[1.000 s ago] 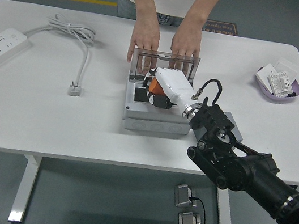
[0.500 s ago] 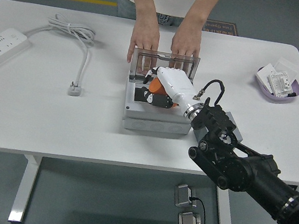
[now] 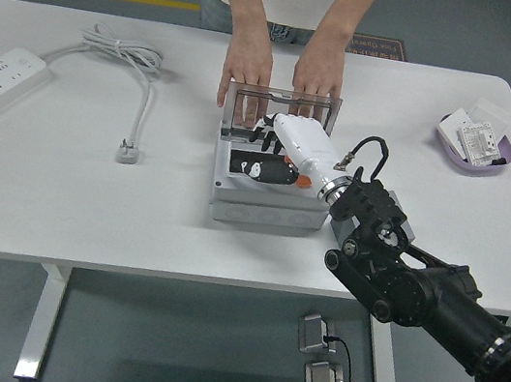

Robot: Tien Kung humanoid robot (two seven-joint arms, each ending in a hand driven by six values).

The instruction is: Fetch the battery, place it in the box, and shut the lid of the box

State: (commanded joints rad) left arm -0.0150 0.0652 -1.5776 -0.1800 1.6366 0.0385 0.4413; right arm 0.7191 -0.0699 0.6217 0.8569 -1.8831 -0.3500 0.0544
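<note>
Since a second ago, the right hand [image 3: 289, 138] has lifted off the battery [image 3: 269, 171], fingers released, leaving it inside the box [image 3: 263, 207] on the counter [image 3: 85, 212]. Behind the box, a person's hands [image 3: 280, 73] prop its lid [image 3: 279, 107] upright, keeping the opening clear.

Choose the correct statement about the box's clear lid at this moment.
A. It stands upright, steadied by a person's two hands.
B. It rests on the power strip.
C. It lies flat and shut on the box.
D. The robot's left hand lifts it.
A: the clear lid stands upright behind the box, with the person's hands at its top edge.
</note>
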